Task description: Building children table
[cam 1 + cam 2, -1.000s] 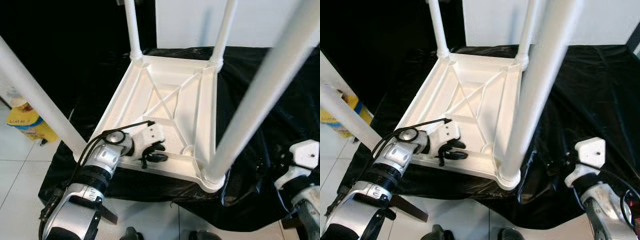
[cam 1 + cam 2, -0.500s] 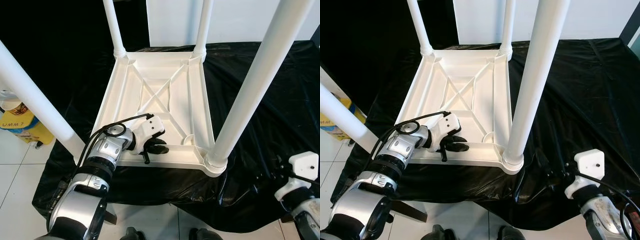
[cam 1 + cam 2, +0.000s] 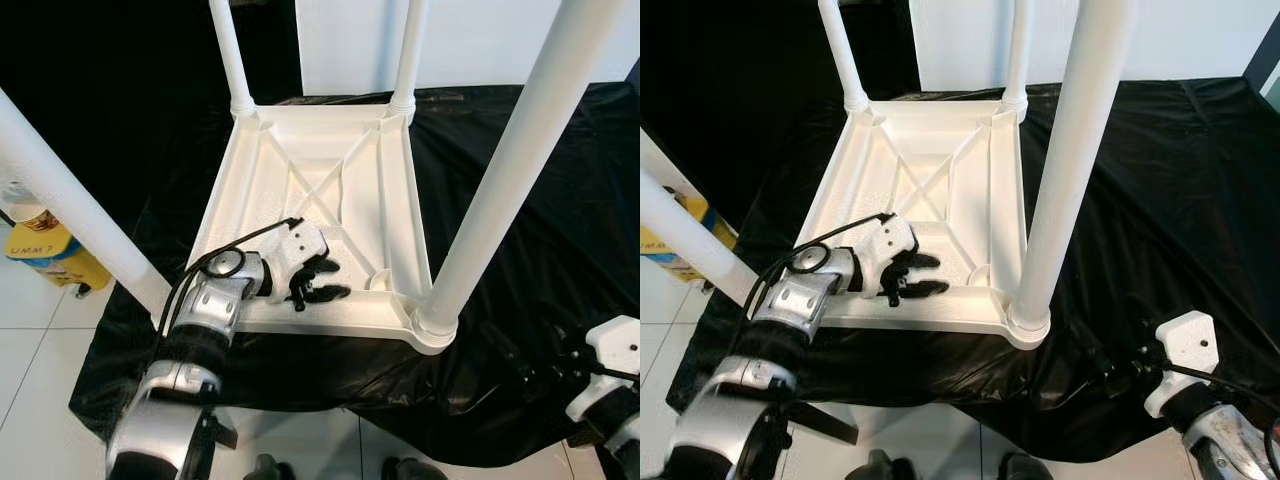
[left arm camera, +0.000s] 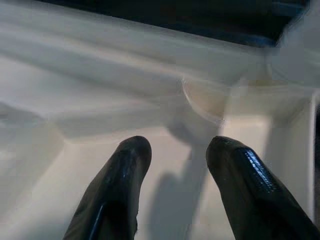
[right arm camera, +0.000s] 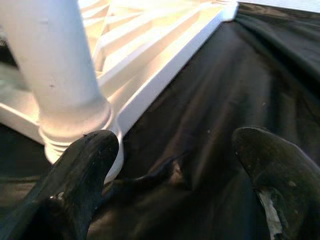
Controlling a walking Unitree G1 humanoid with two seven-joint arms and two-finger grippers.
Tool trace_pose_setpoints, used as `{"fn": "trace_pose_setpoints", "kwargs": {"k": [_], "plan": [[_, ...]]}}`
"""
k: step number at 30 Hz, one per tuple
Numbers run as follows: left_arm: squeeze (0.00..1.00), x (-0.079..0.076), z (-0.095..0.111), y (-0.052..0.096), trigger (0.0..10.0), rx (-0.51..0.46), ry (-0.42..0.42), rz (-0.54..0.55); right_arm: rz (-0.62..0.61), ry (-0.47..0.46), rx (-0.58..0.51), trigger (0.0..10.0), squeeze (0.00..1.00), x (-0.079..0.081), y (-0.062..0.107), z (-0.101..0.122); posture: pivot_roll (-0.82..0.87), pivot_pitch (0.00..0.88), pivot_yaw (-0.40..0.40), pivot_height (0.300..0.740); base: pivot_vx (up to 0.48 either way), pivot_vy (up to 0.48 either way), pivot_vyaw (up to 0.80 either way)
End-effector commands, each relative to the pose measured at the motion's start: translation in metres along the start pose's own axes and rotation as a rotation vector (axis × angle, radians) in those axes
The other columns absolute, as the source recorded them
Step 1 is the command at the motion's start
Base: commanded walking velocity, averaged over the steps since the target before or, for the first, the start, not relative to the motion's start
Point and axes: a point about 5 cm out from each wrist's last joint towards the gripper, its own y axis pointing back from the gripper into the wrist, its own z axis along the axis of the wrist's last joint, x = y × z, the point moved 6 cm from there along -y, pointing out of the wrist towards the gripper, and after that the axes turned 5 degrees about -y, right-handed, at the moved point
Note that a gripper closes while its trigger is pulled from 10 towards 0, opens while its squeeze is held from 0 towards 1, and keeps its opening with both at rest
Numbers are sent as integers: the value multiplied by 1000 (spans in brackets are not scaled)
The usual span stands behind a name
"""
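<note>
Since a moment ago, the left end effector [image 3: 318, 282] has been lifted off the near rim of the upturned children table [image 3: 300, 205] on the black cloth [image 3: 560, 230], fingers parted and empty, while the right end effector [image 5: 175, 165], open, hangs beside the near leg [image 3: 500, 190], suggesting legs are fitted.

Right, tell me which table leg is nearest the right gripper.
The near-right leg, the thick post rising from the upturned table's front right corner. The right gripper points at its base from the black sheet; the other three legs stand farther off.
</note>
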Motion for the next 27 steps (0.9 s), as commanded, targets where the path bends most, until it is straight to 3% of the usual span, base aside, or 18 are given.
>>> {"fn": "trace_pose_setpoints", "kwargs": {"k": [1, 6, 16, 19, 27], "plan": [[0, 30, 6, 11, 10000, -31, 10, 309, 51, -10, 9, 10000, 0, 7, -3, 0, -167, 62, 57, 740, 0, 0, 0], [0, 17, 17, 21, 10000, -111, 82, 266, 220, -32, 38, 10000, 0, 30, -15, -3, -130, 45, 38, 740, 0, 0, 0], [0, 5, 20, 26, 10000, -115, 73, 264, 305, -33, 41, 10000, 0, 38, -26, -1, -98, 39, 19, 740, 0, 0, 0], [0, -12, 22, 30, 10000, -125, 88, 254, 286, -21, -24, 10000, 0, 37, -55, 5, -60, 40, -5, 740, 0, 0, 0], [0, -30, 29, 28, 10000, -148, 141, 249, 243, -37, -90, 10000, 0, 42, -88, 9, -26, 50, -22, 740, 0, 0, 0]]}}
